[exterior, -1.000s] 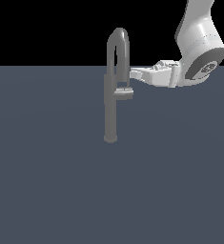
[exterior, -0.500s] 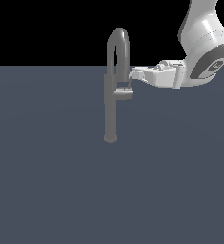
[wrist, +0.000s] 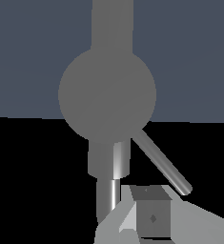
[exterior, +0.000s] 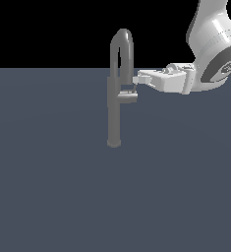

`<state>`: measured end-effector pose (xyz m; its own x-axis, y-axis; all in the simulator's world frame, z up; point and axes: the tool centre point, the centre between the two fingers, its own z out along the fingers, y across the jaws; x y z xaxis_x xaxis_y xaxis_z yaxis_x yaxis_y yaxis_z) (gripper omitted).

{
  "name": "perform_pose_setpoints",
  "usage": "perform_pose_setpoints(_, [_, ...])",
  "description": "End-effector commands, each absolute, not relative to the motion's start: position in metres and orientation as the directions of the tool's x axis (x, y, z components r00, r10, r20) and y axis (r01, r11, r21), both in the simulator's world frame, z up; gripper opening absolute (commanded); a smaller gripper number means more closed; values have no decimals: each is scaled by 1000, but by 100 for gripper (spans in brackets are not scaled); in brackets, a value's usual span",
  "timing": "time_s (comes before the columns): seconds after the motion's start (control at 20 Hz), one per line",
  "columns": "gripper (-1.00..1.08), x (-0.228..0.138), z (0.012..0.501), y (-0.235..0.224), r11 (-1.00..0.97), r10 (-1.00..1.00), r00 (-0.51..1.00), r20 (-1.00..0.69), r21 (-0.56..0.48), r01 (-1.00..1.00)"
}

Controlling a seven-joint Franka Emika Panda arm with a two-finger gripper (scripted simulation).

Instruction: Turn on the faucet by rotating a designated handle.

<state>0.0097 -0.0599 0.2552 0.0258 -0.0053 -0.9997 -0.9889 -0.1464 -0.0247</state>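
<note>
- Since the earlier frames my arm's wrist section has drawn back a little toward the exterior view's right and dropped slightly, while the fingertips have kept their place beside the faucet.
- My gripper (exterior: 135, 81) reaches in level from the exterior view's right; its fingers (wrist: 151, 217) end just above the handle, and I cannot tell whether they touch it.
- How far apart the fingers stand I cannot tell: only one boxy grey pad shows plainly in the wrist view, and the exterior view merges them into one tip.
- Directly below the fingertips, the handle (exterior: 128, 97) is a slim rod slanting up from a short stub jutting sideways from the column toward the gripper side.
- Just beyond the fingertips, away from my arm, the faucet (exterior: 114, 115) stands upright, its gooseneck arching above finger height and its flared base well below on the floor.
- From the wrist camera, the faucet (wrist: 107, 95) fills the middle of the frame, with a slim rod slanting off beside it.
- Behind the fingers, the white arm (exterior: 213, 47) climbs out of frame.
- Under everything lies a flat dark grey-blue floor (exterior: 58, 197).
</note>
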Motion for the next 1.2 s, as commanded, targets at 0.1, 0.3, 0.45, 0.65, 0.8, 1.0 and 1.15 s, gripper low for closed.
perform_pose_setpoints(0.1, [-100, -10, 243, -63, -153, 1, 9, -1000, -9, -988])
perform_pose_setpoints(0.3, [-100, -10, 245, -63, -153, -1, 23, -1000, -22, -988])
perform_pose_setpoints(0.45, [-100, -19, 229, -64, -154, 0, 15, -1000, -15, -988])
perform_pose_setpoints(0.65, [-100, -29, 213, -66, -154, 1, 8, -1000, -8, -988])
perform_pose_setpoints(0.8, [-100, -22, 218, -65, -156, -1, 32, -999, -31, -987])
perform_pose_setpoints(1.0, [-100, -27, 189, -66, -155, 1, 13, -1000, -13, -988])
perform_pose_setpoints(1.15, [-100, -21, 207, -64, -161, 2, 47, -999, -47, -986])
